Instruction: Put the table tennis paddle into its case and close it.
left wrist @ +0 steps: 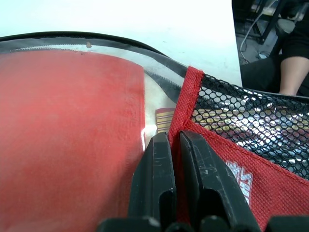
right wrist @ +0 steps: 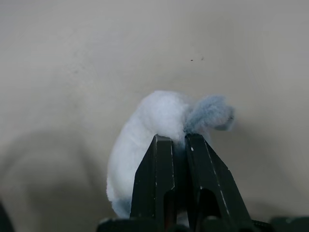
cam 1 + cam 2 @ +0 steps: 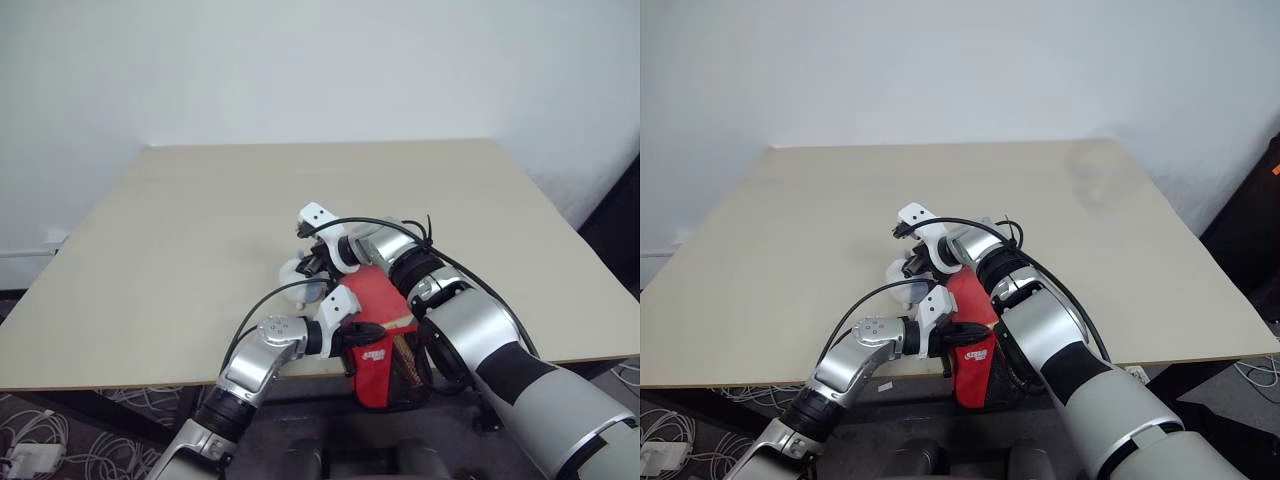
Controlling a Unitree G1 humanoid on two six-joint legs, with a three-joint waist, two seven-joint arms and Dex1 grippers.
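Left gripper (image 1: 175,140), jaws clamped on the soft case (image 3: 385,365) rim at the table (image 3: 200,240) front edge; right gripper (image 2: 177,140) pinches a fluffy zip pull (image 2: 159,121). Paddle (image 1: 67,135) inside; limp fabric, best held by the rim.

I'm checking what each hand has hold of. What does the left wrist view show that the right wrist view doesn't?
Left wrist view: the left gripper, jaws shut on the red edge of the case beside its black mesh pocket, with the paddle and its red face, and a person's arm behind. Right wrist view: the right gripper, jaws shut on a white and pale-blue fluffy tuft over the table. Shared: black jaws closed on something.
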